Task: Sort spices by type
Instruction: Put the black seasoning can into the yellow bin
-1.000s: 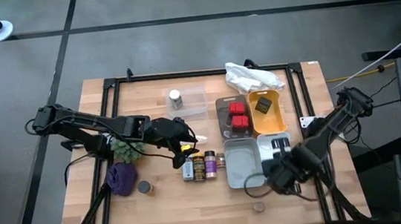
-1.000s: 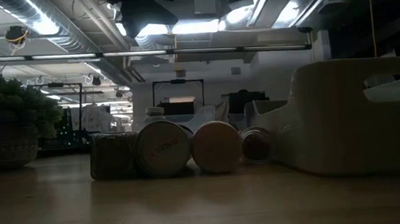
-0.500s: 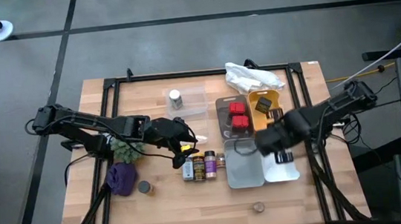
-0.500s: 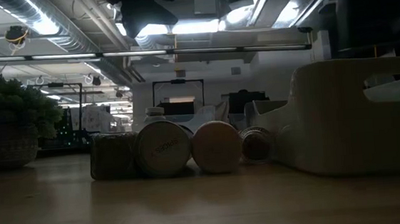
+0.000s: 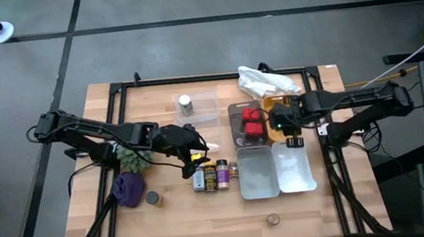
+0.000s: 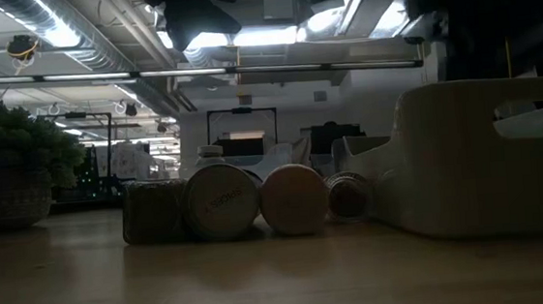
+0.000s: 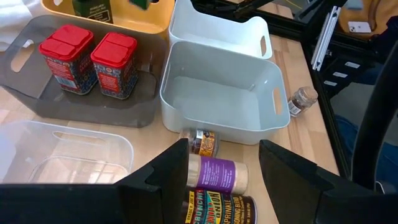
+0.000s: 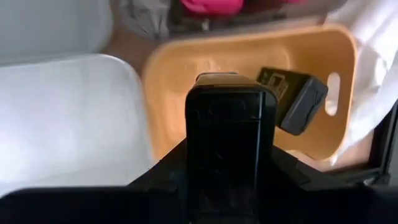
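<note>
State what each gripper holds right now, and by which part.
The right gripper is shut on a dark rectangular tin, pinched by its sides over the yellow bin. The left gripper holds nothing, its fingers open above the jars.

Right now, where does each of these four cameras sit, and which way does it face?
High: overhead, looking straight down on the table; both arms show.
Low: at tabletop height, facing the lying jars.
Left wrist: on the left arm, facing the red tins; own fingers show.
Right wrist: above the yellow bin; own hand holds a dark tin.
Shared: red tins, overhead too.
</note>
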Motion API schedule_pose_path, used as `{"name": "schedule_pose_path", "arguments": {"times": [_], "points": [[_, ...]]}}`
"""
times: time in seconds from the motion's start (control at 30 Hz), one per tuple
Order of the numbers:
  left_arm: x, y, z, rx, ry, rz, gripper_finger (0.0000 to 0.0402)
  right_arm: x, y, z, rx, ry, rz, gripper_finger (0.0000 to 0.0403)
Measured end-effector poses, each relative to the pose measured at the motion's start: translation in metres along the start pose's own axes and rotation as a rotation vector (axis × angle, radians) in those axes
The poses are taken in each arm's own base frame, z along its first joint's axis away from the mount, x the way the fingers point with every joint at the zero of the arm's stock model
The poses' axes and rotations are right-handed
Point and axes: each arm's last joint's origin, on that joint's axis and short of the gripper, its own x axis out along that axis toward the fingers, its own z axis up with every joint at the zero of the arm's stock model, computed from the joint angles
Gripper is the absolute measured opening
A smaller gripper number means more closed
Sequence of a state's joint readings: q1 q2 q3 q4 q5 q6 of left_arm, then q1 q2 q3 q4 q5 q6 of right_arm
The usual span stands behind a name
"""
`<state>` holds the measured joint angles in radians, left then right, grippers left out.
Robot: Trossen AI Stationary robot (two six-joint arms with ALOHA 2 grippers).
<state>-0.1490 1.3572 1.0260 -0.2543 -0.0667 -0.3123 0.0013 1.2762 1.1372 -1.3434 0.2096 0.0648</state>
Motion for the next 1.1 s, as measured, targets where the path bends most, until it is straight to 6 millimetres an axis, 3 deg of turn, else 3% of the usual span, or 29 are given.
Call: {"name": "schedule_pose_path", "arguments": {"times": [0.2, 0.57, 0.77, 1.1], "points": [[0.0, 0.0, -0.001, -0.002, 0.012, 0.004, 0.018, 0.035, -0.018, -0.002, 0.023, 0.019, 0.025, 0.0126], [0.0, 0.002, -0.005, 0.002, 0.055, 0.018, 0.018, 0.076, -0.035, -0.011, 0.086, 0.014, 0.098, 0.013], [0.0, 0.002, -0.005, 0.002, 0.054, 0.018, 0.018, 0.088, -0.033, -0.017, 0.09, 0.037, 0.109, 0.0144], [0.0, 0.002, -0.005, 0.002, 0.054, 0.018, 0.018, 0.092, -0.032, -0.018, 0.09, 0.036, 0.108, 0.0154]]}}
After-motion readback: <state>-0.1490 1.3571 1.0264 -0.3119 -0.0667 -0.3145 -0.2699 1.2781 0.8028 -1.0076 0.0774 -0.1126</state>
